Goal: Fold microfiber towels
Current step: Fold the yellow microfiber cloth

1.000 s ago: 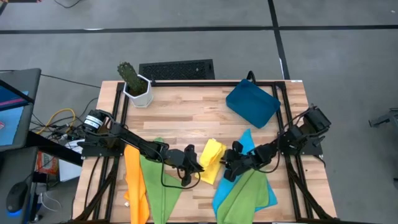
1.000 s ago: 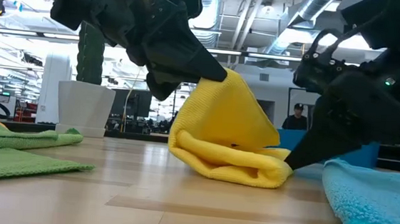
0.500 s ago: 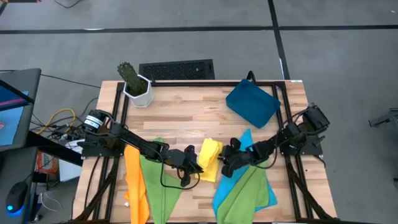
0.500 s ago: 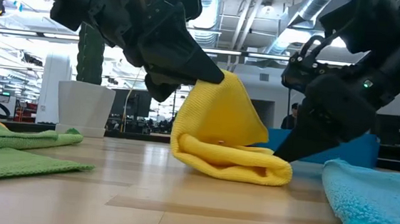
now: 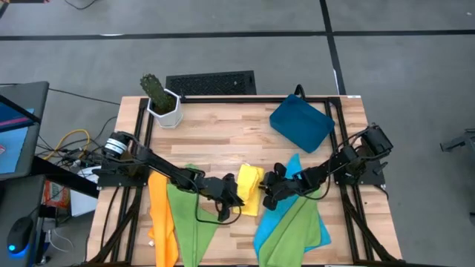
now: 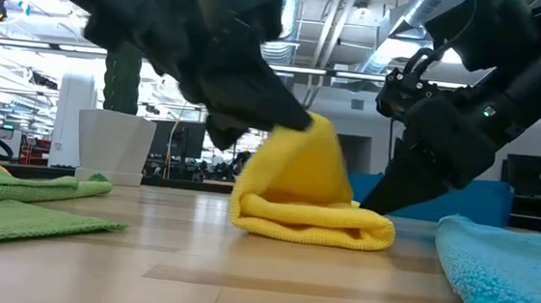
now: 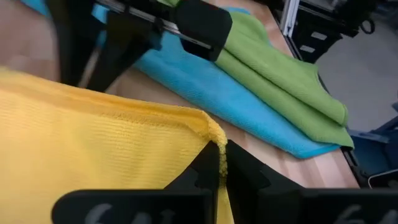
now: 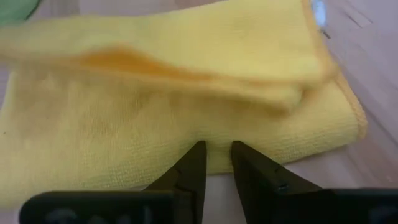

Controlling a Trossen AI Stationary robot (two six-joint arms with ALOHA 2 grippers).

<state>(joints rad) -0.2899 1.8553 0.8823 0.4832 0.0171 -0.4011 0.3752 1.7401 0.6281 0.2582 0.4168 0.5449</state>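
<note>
Two grippers work the yellow towel (image 5: 249,189): left gripper (image 5: 236,202), clamped on its corner, has carried it further over, right gripper (image 5: 269,199) slightly parted, pinning the fold

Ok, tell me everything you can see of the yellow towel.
The yellow towel is a soft, finely ribbed cloth with a stitched hem, lying on the wooden table between the two arms. It is partly folded: a flat doubled layer rests on the wood while one corner is lifted into a peak. The left claw is shut on that raised edge. The right claw sits at the lower layer's edge, fingers slightly apart. Blue and green towels lie just beside it.
</note>
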